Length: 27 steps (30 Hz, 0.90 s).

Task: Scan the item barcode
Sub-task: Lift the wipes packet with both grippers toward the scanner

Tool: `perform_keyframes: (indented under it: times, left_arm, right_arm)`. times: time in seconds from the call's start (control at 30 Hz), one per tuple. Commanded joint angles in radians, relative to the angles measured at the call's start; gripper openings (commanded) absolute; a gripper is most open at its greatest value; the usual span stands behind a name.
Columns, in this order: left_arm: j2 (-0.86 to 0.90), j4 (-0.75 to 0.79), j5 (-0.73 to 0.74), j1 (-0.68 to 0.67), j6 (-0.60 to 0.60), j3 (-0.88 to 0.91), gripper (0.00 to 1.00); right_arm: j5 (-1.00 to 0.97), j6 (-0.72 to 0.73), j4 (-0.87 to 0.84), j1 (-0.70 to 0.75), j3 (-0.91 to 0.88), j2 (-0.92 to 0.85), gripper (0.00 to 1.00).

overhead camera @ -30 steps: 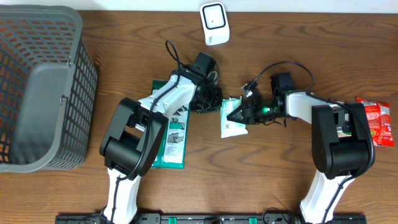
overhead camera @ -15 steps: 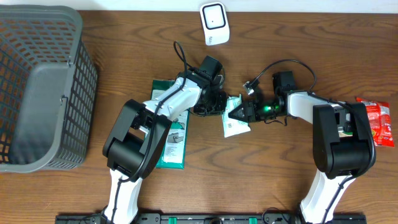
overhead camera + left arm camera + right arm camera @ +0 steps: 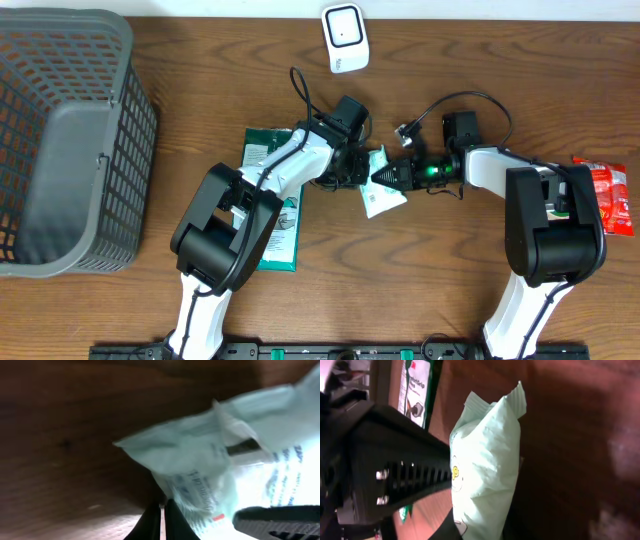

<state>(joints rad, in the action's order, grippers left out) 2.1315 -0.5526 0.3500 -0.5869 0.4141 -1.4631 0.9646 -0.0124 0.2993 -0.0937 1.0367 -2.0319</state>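
Observation:
The item is a pale green packet (image 3: 386,199) lying tilted in the middle of the table, with its upper end between the two grippers. In the right wrist view the packet (image 3: 485,470) runs down between the dark fingers of my right gripper (image 3: 480,529), which is shut on it. My right gripper (image 3: 381,176) comes in from the right. My left gripper (image 3: 357,168) is shut, its fingers (image 3: 152,522) pressed together with the packet (image 3: 210,470) lying against their right side. The white scanner (image 3: 343,38) stands at the back edge.
A grey mesh basket (image 3: 70,60) fills the left end of the table. A flat green package (image 3: 268,215) lies under the left arm. A red packet (image 3: 606,195) lies at the right edge. Cables loop above both wrists.
The right gripper has closed on the packet. The left gripper has barely moved. The packet has shifted slightly right and tilted.

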Motion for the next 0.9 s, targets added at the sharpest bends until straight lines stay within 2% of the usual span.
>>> perform_keyframes:
  times: [0.0, 0.33, 0.47, 0.63, 0.7, 0.8, 0.87]
  left_arm:
    - [-0.026, -0.009, -0.043, 0.012, -0.016, -0.011, 0.08]
    - [-0.151, -0.106, -0.023, 0.067, -0.062, -0.011, 0.08]
    - [-0.202, -0.160, 0.051, 0.119, -0.062, -0.011, 0.17]
    - [-0.235, -0.191, 0.338, 0.213, -0.134, -0.011, 0.48]
    - [-0.235, -0.191, 0.456, 0.245, -0.179, -0.011, 0.64]
    - [-0.235, -0.190, 0.519, 0.275, -0.201, -0.011, 0.73]
    - [-0.235, -0.179, 0.543, 0.283, -0.201, -0.011, 0.73]
  right_arm:
    - [-0.003, 0.000, 0.021, 0.003, -0.003, -0.010, 0.07]
    - [0.021, 0.010, 0.110, -0.027, -0.003, -0.010, 0.10]
    - [0.084, 0.021, 0.084, -0.027, -0.003, 0.026, 0.08]
    - [0.147, 0.084, 0.074, -0.014, -0.003, 0.129, 0.06]
    - [0.181, 0.118, 0.070, -0.006, -0.003, 0.171, 0.05]
    - [0.239, 0.162, 0.055, 0.006, -0.003, 0.227, 0.04]
    - [0.246, 0.193, 0.048, 0.008, -0.003, 0.258, 0.04]
